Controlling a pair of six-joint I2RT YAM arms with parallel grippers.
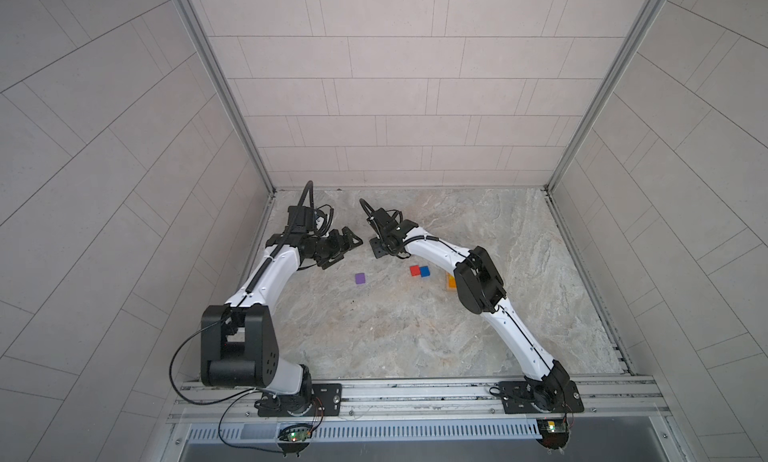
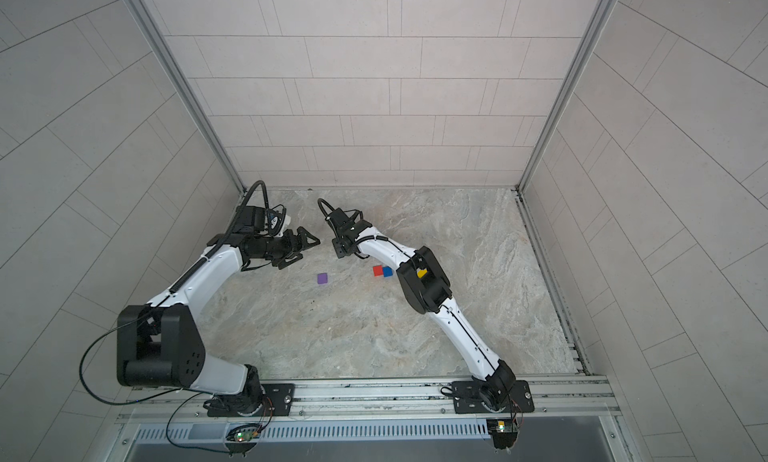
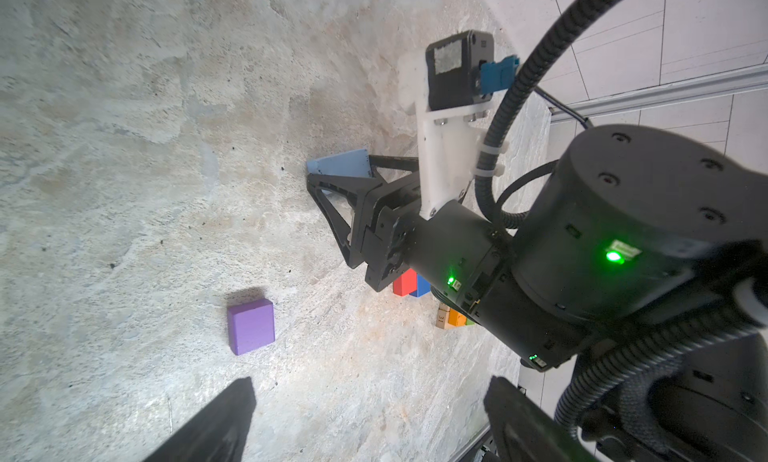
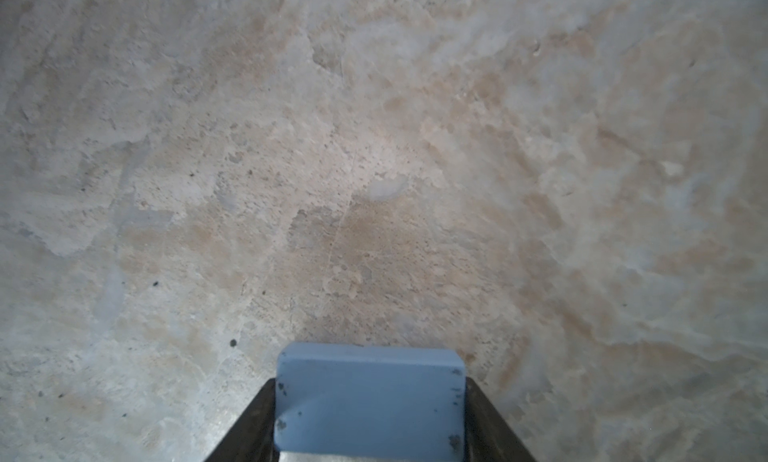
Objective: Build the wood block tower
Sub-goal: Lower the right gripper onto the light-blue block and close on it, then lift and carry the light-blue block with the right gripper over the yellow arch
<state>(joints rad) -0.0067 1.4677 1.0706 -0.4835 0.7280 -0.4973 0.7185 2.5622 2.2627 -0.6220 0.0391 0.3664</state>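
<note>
My right gripper [image 4: 370, 402] is shut on a light-blue brick [image 4: 370, 381], its jaws against both of the brick's sides. It points down at the far left-middle of the table [image 1: 379, 251], and the brick [image 3: 338, 166] sits low at its fingertips, close to the surface. My left gripper [image 1: 348, 252] hovers just left of it, open and empty [image 3: 370, 402]. A purple cube [image 1: 360, 277] lies alone in front of both grippers. Red [image 1: 414, 270] and blue [image 1: 424, 271] cubes touch side by side. The tower [image 1: 450, 282] is mostly hidden behind my right elbow; tan, orange and yellow [image 2: 422, 273] parts show.
The marble table [image 1: 395, 335] is walled by tiled panels on three sides, with metal corner posts [image 1: 266, 181] at the back. A rail [image 1: 415, 391] along the front edge carries both arm bases. My right forearm [image 1: 440, 252] arches over the red and blue cubes.
</note>
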